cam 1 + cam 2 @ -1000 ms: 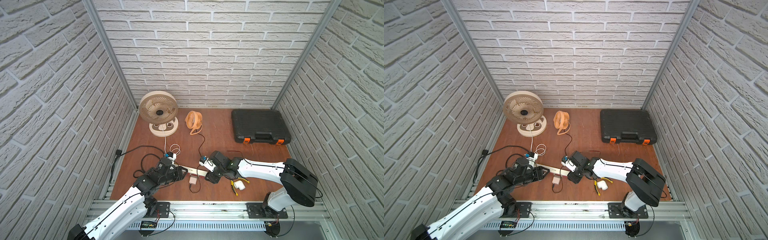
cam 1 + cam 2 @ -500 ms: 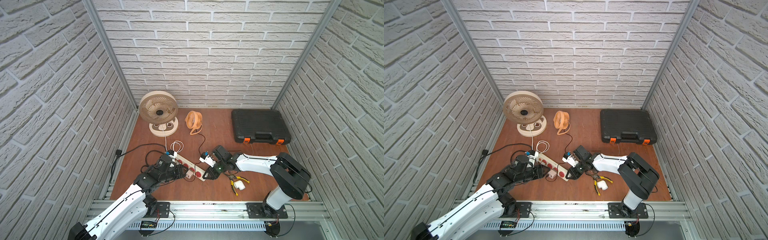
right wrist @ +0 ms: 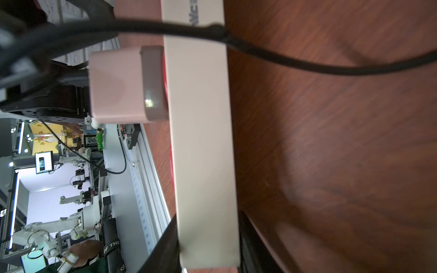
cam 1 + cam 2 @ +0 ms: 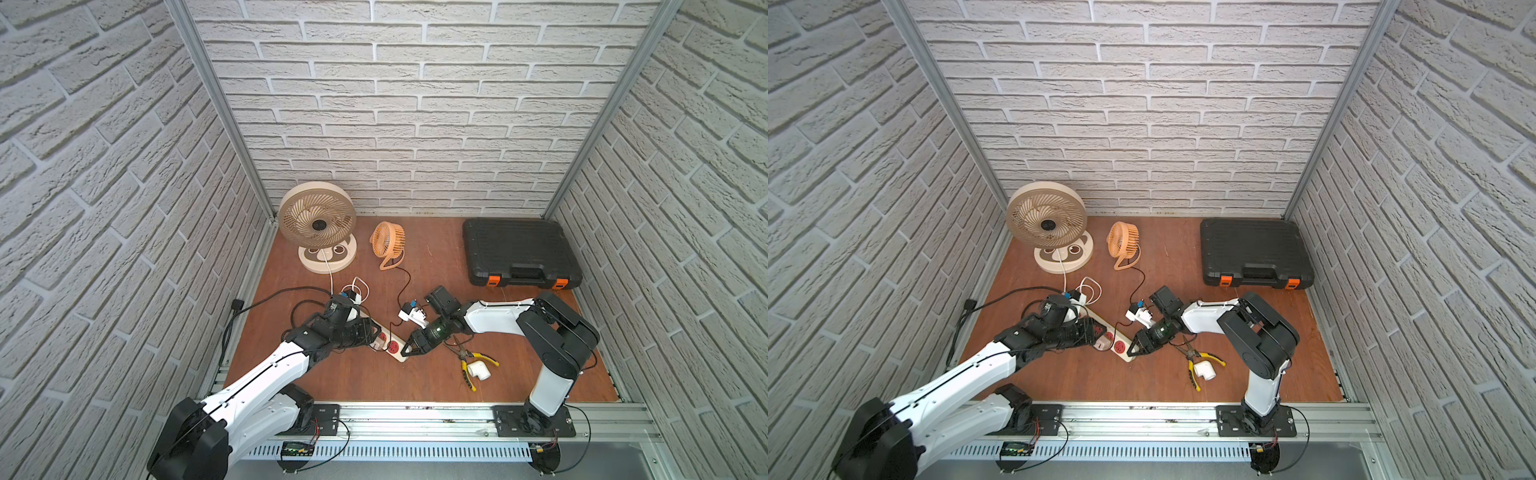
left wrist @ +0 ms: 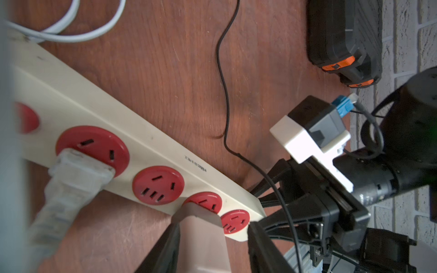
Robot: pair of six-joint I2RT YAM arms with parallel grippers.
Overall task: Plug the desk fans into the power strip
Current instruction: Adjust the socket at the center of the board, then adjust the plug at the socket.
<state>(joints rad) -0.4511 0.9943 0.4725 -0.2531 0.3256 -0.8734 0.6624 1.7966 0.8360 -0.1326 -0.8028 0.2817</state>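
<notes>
The cream power strip (image 4: 400, 355) (image 5: 165, 151) lies slanted on the brown table, red sockets up. My right gripper (image 4: 409, 349) (image 3: 208, 217) is shut on its near end, a finger on each flat side. A pink plug (image 4: 377, 341) (image 5: 201, 236) (image 3: 118, 85) sits face-on against the third socket. It lies between the fingers of my left gripper (image 5: 212, 224): one finger touches it, and table shows between it and the other. The small orange desk fan (image 4: 388, 241) stands at the back, its black cord trailing toward the strip.
A big beige fan (image 4: 318, 222) stands back left; a whitish plug (image 5: 78, 175) fills the second socket. A black tool case (image 4: 519, 253) sits back right. Yellow pliers (image 4: 484, 356) and a white pipe elbow (image 4: 478, 370) lie near the right arm.
The strip, on edge a second ago, now lies flat with its sockets up. My right gripper has stayed at its near end. The left arm has moved.
</notes>
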